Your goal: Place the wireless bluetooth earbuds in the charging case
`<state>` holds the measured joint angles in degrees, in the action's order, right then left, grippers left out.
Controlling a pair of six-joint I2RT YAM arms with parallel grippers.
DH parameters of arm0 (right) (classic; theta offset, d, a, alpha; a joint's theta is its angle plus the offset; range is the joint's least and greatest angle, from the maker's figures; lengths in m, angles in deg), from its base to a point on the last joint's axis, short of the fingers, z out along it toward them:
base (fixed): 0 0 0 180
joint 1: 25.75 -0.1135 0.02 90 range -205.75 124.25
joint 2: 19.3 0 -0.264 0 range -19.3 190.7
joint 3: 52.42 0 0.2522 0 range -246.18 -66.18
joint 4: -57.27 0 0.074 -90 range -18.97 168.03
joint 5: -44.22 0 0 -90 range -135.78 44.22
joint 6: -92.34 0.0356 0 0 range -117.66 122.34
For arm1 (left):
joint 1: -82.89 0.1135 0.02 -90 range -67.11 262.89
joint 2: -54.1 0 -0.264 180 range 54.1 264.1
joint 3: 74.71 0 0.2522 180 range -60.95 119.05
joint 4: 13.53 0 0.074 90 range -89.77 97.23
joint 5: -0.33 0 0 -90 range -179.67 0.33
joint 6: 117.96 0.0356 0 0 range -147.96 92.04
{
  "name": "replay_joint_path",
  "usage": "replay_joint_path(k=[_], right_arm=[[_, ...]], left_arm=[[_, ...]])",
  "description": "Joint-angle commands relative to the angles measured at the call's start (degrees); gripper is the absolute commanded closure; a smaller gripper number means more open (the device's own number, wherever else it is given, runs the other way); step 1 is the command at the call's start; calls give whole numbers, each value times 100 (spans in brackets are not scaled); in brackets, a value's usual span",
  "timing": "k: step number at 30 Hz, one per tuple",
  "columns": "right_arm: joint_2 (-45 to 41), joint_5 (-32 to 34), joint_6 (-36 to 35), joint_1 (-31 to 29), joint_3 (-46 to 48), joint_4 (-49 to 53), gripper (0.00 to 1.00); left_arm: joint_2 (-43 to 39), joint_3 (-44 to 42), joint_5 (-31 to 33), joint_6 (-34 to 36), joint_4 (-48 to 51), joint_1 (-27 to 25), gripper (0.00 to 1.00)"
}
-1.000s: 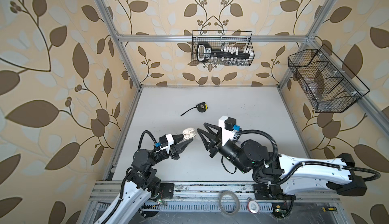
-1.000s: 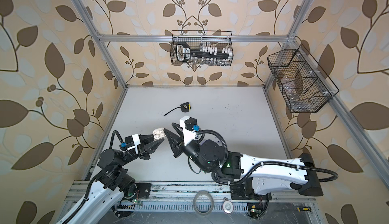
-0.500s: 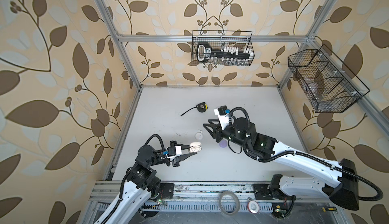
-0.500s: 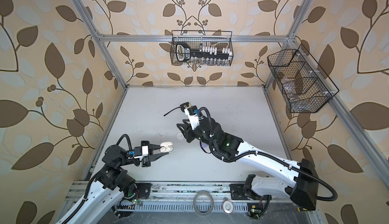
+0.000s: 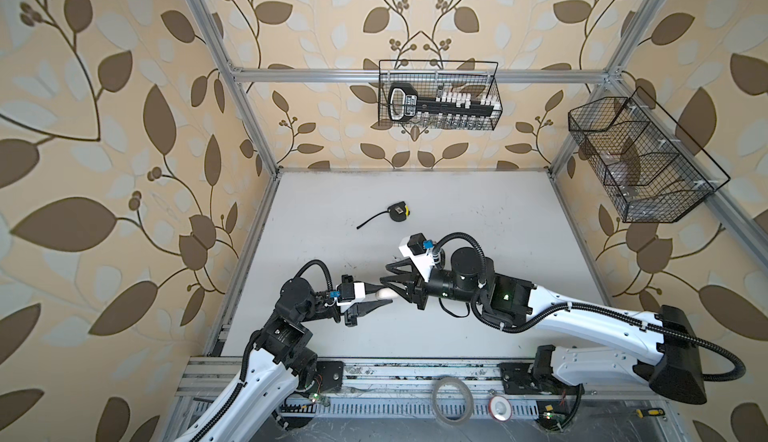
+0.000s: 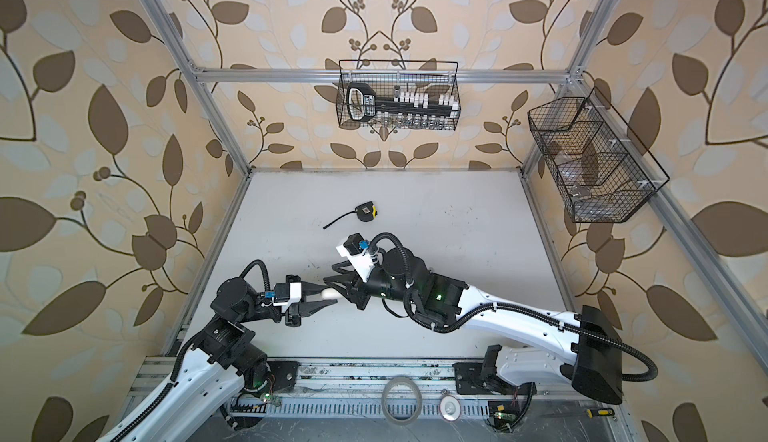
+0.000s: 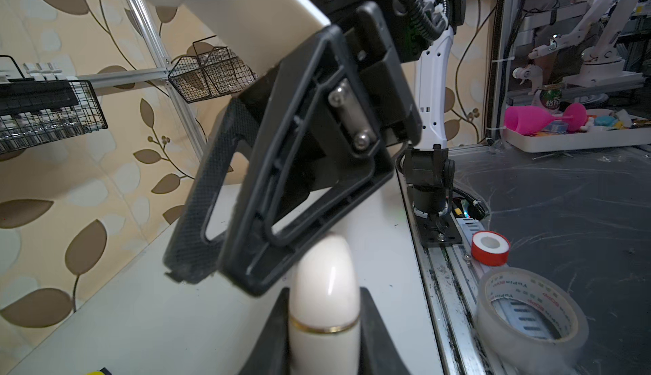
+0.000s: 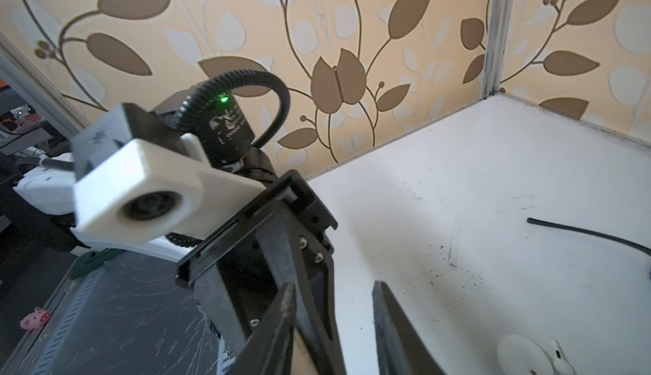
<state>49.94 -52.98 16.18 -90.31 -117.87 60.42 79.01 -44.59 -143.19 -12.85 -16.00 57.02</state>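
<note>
One tape roll (image 7: 509, 286), "Yupin" label

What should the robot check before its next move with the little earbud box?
1. Grip: the left pincer is shut on the charging case: ok.
2. Lid open: not ok, the case's gold seam looks closed.
3. Helper ready: the right pincer is at the case's top, jaws apart: ok.
4. Bud in the right pincer: not ok, none is seen between its jaws.
5. Bud to fetch: ok, a white earbud lies on the table.
6. Buds already inside the case: cannot tell.
</note>
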Motion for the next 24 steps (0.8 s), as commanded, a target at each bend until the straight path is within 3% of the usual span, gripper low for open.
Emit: replay_joint_path(k=[1,3,8,11,12,16,19,24], right_arm=[[-338,557,-269,-186,240,-121,64],[-625,1072,-157,-166,457,-230,65],[-1496,2000,561,366,997,-330,62],[-1948,2413,1099,902,1505,-341,60],[-2045,2523,1341,1142,1659,-292,60],[-2151,2162,1902,2039,2132,-212,62],[-1991,2136,1764,2315,2256,-12,59],[-1535,1824,1325,2449,2501,-292,51]], left_arm=[[120,347,303,-6,-198,-14,100],[257,444,841,-383,-228,-12,100],[1111,791,3717,-1791,-179,22,100],[2027,1137,4415,-2564,-122,383,100],[2423,1370,4458,-2986,40,668,100],[3981,1918,3409,-3943,-62,1739,100],[4870,1927,3285,-4517,-555,2236,100],[6268,2439,2878,-4939,-486,2666,100]])
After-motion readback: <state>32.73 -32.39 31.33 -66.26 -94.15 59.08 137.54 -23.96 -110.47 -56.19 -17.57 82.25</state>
